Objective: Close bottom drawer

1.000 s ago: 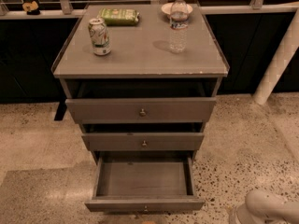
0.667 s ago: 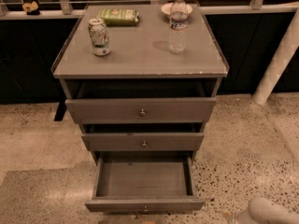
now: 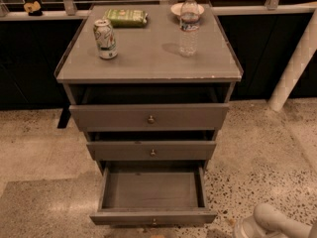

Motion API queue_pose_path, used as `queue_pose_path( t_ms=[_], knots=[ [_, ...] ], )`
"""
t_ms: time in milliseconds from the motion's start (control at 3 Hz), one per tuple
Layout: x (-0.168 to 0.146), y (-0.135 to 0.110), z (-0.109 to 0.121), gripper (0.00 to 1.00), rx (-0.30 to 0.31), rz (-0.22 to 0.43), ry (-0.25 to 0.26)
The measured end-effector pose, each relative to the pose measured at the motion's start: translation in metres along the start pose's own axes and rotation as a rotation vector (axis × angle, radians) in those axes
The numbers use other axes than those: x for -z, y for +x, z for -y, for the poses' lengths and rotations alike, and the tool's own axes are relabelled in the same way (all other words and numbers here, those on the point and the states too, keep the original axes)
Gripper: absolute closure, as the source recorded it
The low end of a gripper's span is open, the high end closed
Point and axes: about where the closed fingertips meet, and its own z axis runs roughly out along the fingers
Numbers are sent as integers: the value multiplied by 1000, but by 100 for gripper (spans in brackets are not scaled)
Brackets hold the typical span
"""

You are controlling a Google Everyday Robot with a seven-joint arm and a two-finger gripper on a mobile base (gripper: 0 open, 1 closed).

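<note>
The bottom drawer of a grey-brown cabinet is pulled far out, showing its plain empty grey box. Its slim front panel with a tiny round knob sits near the bottom edge of the camera view. The middle drawer and the top drawer stand a little way out. My gripper is not in view. Only a white rounded part of my arm shows at the bottom right corner, to the right of the bottom drawer's front and apart from it.
On the cabinet top stand a drink can, a water bottle, a green packet and a small bowl. A white post leans at the right. Speckled floor surrounds the cabinet.
The white arm part at the bottom right dipped slightly, then came back a little to the left. The drawers have not moved.
</note>
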Motion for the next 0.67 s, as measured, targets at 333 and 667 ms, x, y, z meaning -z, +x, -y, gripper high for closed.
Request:
queue_pose_path(
  t_ms=[333, 667],
  knots=[
    [-1, 0, -2, 0, 0, 0, -3],
    [-7, 3, 1, 0, 8, 12, -36]
  ],
)
